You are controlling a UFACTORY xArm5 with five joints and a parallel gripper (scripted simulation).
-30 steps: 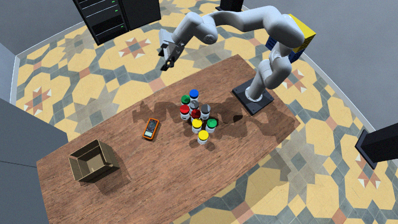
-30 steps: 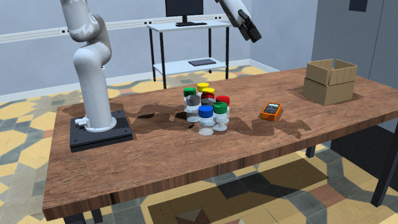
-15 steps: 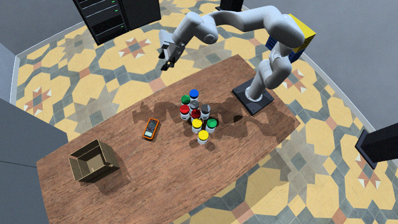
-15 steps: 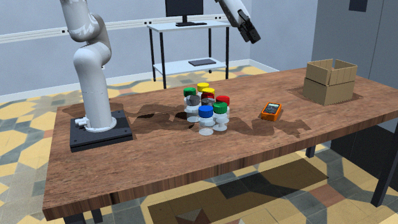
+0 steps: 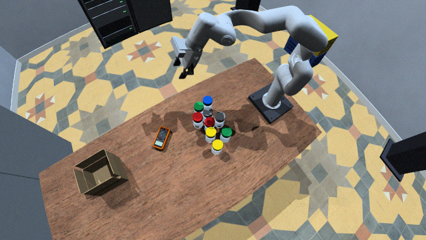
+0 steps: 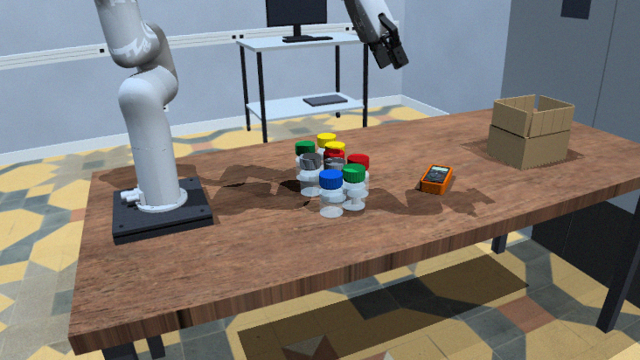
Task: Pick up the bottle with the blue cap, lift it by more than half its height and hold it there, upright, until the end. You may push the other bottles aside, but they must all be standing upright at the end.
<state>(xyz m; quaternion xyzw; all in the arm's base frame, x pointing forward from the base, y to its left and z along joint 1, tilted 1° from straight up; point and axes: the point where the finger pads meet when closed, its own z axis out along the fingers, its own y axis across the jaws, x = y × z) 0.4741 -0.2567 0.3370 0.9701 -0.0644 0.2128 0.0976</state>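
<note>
The bottle with the blue cap (image 5: 207,102) stands upright at the edge of a tight cluster of bottles on the wooden table; in the exterior view it is the nearest one (image 6: 331,192). Beside it stand bottles with a green cap (image 5: 198,106) and a grey cap (image 5: 208,112). My gripper (image 5: 185,73) hangs high above the table's far edge, well away from the cluster, fingers open and empty. It also shows in the exterior view (image 6: 393,60).
Other upright bottles in the cluster have red (image 5: 197,117), yellow (image 5: 217,145) and green (image 5: 226,133) caps. An orange multimeter (image 5: 161,137) lies left of the cluster. An open cardboard box (image 5: 99,172) stands further left. The arm's base (image 5: 270,102) is right of the bottles.
</note>
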